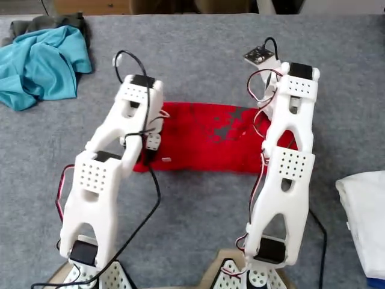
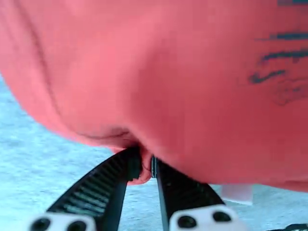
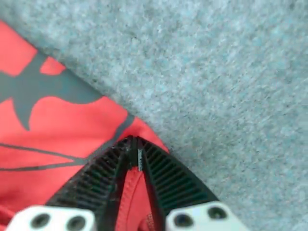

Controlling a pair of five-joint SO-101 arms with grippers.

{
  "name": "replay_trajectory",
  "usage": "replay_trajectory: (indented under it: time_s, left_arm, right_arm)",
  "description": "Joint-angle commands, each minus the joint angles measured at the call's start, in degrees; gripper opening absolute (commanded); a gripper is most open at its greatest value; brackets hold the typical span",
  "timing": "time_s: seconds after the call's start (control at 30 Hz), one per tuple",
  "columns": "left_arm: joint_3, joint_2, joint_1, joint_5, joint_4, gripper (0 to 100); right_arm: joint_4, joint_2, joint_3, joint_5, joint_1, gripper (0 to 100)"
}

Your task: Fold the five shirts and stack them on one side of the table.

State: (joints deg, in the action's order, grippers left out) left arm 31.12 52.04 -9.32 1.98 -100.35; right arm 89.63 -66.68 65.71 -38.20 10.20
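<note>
A red shirt [image 1: 204, 138] with a dark print lies in a wide band across the middle of the grey table. My left gripper [image 2: 144, 163] is shut on the red shirt [image 2: 159, 82], pinching a fold of cloth at its left end. My right gripper [image 3: 134, 154] is shut on the red shirt [image 3: 53, 120], gripping its corner at the right end. In the high view the left arm [image 1: 129, 120] and right arm [image 1: 289, 132] stand over the two ends. A crumpled teal shirt [image 1: 42, 63] lies at the far left. A folded white shirt [image 1: 367, 214] sits at the right edge.
A dark grey garment [image 1: 48, 23] lies partly under the teal shirt at the back left corner. Bare grey tabletop [image 1: 192, 54] stretches behind the red shirt and in front of it between the arm bases. Black cables trail near both bases.
</note>
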Motion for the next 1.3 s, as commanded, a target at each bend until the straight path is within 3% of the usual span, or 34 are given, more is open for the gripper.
replay_trajectory:
  time_s: [0.0, 0.33, 0.5, 0.73, 1.03, 1.27]
  left_arm:
    - [-4.5, 1.7, 5.5, 3.3, -0.4, 2]
    - [-3.7, -1.5, 2.6, 2.9, -0.4, 6]
    - [-5.5, -10.1, -0.1, 0.4, -0.4, 15]
    - [-11.4, -25.4, -2.5, -0.4, -0.4, 19]
    - [-10.9, -34.5, 2.7, -0.3, 1.1, 20]
    - [-10.1, -24.6, 9.1, 0.4, 14.4, 20]
  right_arm:
    - [-0.1, 0.1, 2.7, -0.7, 1.7, 0.5]
    - [0.3, 0.6, 2.8, -0.8, 1.6, 0.5]
    - [5.3, 2.0, 9.2, -0.8, 1.5, 0.5]
    - [12.7, 6.3, 20.5, -1.8, 0.5, 0.5]
    - [12.6, 14.1, 15.2, 0.5, 1.0, 0.5]
    - [12.7, 26.7, 4.4, 4.7, 4.4, 0.5]
